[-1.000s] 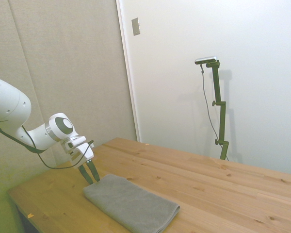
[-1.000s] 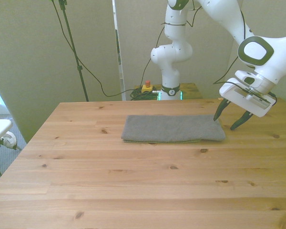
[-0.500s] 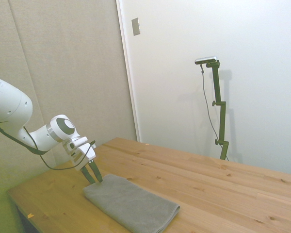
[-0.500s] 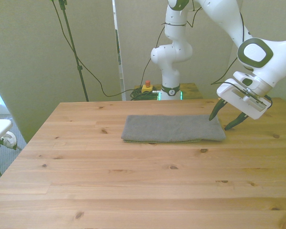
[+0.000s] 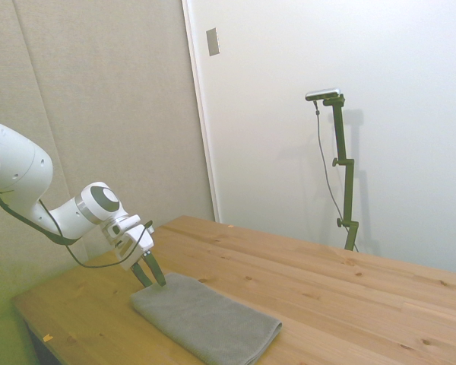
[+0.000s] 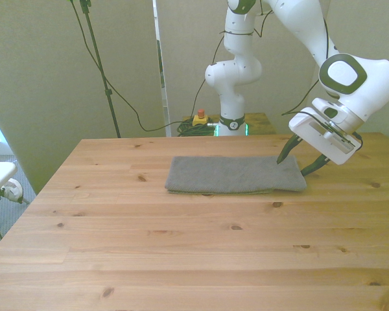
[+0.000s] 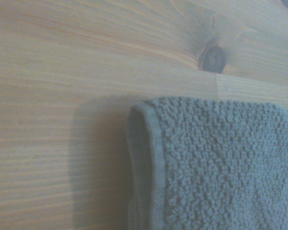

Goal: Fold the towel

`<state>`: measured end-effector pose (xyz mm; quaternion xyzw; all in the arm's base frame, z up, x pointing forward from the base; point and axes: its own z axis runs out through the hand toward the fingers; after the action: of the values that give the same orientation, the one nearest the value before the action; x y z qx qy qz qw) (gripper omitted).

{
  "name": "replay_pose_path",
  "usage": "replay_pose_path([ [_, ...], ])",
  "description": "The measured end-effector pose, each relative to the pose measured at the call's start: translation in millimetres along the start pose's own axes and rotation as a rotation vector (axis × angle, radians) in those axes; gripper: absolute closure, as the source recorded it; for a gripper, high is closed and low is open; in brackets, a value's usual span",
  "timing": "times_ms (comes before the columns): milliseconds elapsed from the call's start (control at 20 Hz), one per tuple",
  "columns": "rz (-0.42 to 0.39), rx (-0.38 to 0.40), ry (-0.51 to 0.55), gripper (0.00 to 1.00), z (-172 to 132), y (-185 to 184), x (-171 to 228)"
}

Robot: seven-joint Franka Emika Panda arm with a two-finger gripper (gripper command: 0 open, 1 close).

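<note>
In the side view we see a white robot arm [image 5: 30, 194] reaching in from the left of the frame toward a grey towel [image 5: 205, 319] that lies folded flat on a wooden table [image 5: 349, 296] in the lower middle of the picture. The gripper [image 5: 150, 275] points down at the towel's far-left end, its two dark fingers [image 5: 158, 272] spread wide apart with their tips just above or touching the cloth; we cannot tell which. Behind the table stand a beige padded wall and a white door. In the front view we find the towel [image 6: 235, 174] as a long grey rectangle in the upper middle of the table [image 6: 181, 253]. The gripper [image 6: 297, 163] sits at the towel's right end, fingers [image 6: 284, 153] apart, one over the cloth's far corner and the other just off its right edge. In the wrist view we see, close up, a rounded, layered corner of the nubby terry towel [image 7: 211, 167] resting on pale wood [image 7: 62, 96] with a dark knot [image 7: 214, 58] near it.
</note>
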<state>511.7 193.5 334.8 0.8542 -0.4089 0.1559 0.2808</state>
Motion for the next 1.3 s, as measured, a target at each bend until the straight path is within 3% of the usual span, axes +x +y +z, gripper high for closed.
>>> replay_pose_path([
  [1300, -0.017, -0.023, 0.013, 1.00, 21.1, 4.8, -7.3],
])
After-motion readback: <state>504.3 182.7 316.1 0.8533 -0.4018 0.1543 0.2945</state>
